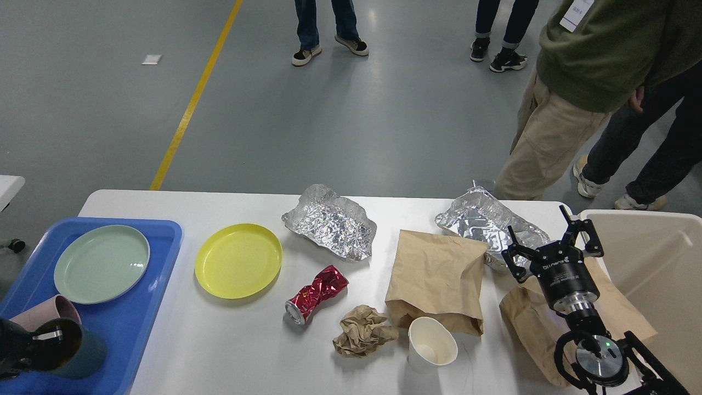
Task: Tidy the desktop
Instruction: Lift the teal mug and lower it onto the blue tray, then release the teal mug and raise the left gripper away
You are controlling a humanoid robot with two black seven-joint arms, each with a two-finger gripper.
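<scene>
Worktop (230,351): large and white, spanning the view, strewn with litter and dishes
Left hand (41,343): low at the left edge over the blue tray (137,318), pinching the rim of a grey-green cup (82,354), one finger inside
Pink cup (46,310): on its side in the tray, just beside the held cup
Right hand (551,244): fingers spread, holding nothing, above a brown paper bag (526,323), beside the beige bin (658,274)
Yellow plate (238,260): on the worktop, near the tray

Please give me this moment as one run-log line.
left gripper: shut on dark teal cup over blue plastic tray | right gripper: open, idle | white desktop: cluttered
</scene>
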